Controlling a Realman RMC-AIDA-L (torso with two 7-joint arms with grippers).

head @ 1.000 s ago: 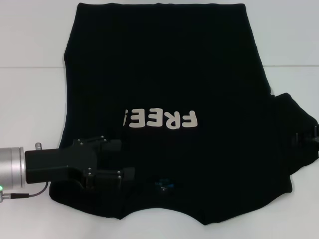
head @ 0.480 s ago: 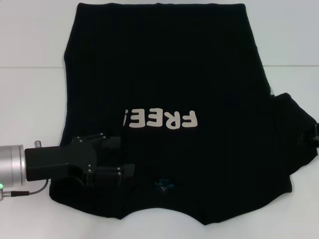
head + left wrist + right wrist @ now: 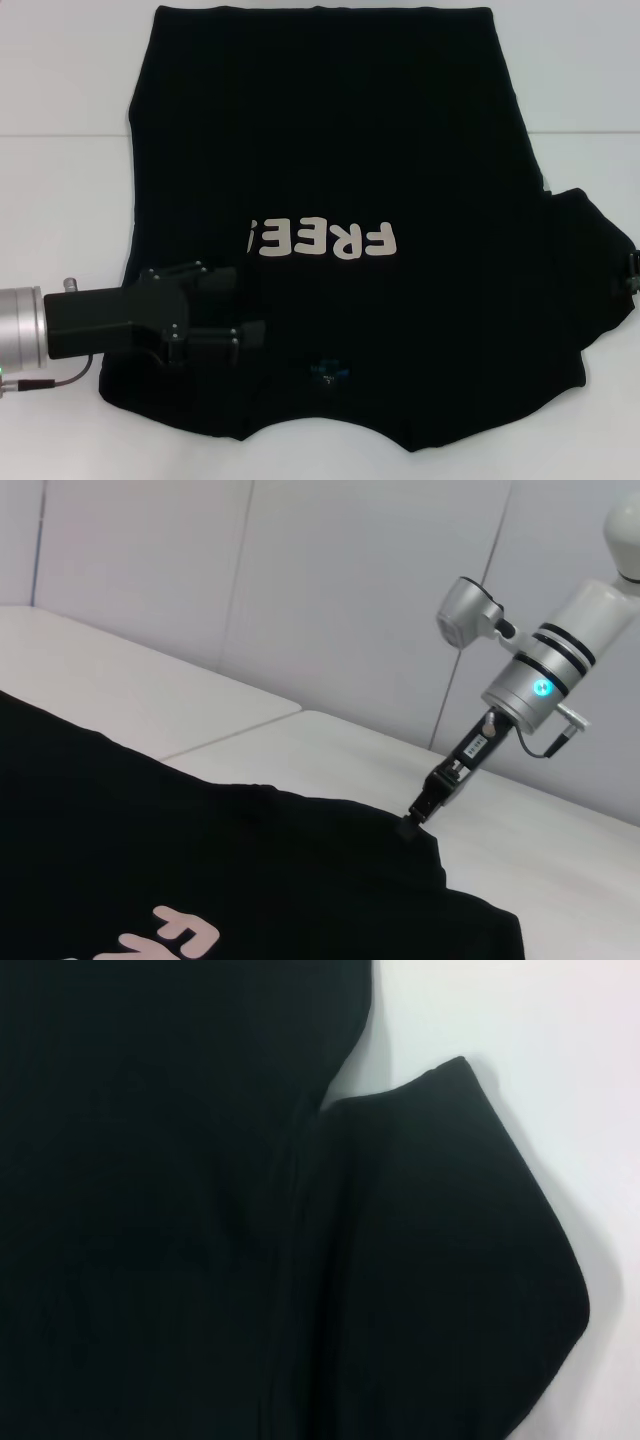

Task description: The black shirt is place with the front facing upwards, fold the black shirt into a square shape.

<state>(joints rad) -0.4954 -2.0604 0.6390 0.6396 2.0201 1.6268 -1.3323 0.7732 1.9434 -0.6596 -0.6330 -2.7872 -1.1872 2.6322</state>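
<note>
Black cotton T-shirt (image 3: 330,200): left claw (image 3: 240,305), parted, has edged up toward its cream lettering; right claw (image 3: 412,825), state unclear, touches the sleeve.

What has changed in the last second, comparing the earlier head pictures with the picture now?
The left gripper has moved a little away from the robot and slightly to its left, over the folded left side of the black shirt. The right gripper has stayed at the right edge, near the right sleeve. The shirt itself, its lettering and the table stayed as they were.
</note>
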